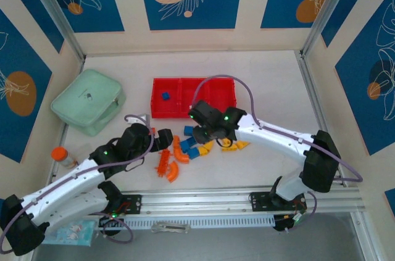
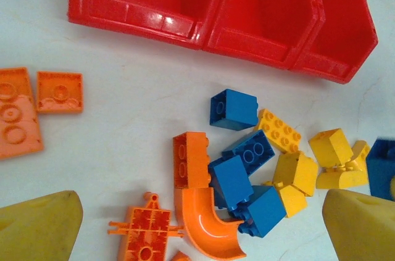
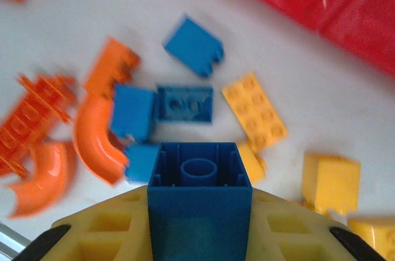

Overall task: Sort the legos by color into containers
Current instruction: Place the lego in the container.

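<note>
A white table (image 1: 265, 76) stands between walls with blue leaf-print panels. Toward its back lies the red tray (image 1: 185, 113), three compartments in a row, and a lone blue brick (image 1: 165, 95) sits in the left one. A mint case (image 1: 88, 100) lies left of the tray, and an orange-capped bottle (image 1: 60, 155) stands near the table's left edge.

The loose legos (image 2: 247, 168) lie heaped just in front of the tray, blue and yellow bricks packed together. An orange curve (image 2: 207, 221) and an orange brick (image 2: 190, 159) touch the heap's left side. A ridged orange piece (image 2: 147, 227) lies beside them, and two orange plates (image 2: 58, 91) lie apart, further left.

The left gripper (image 2: 197, 236) hovers left of the heap with its fingers (image 2: 37, 227) spread wide, holding nothing. The right gripper (image 3: 199, 224) is clamped on a held brick (image 3: 199, 181), blue, with its hollow underside facing the wrist camera, above the heap.
</note>
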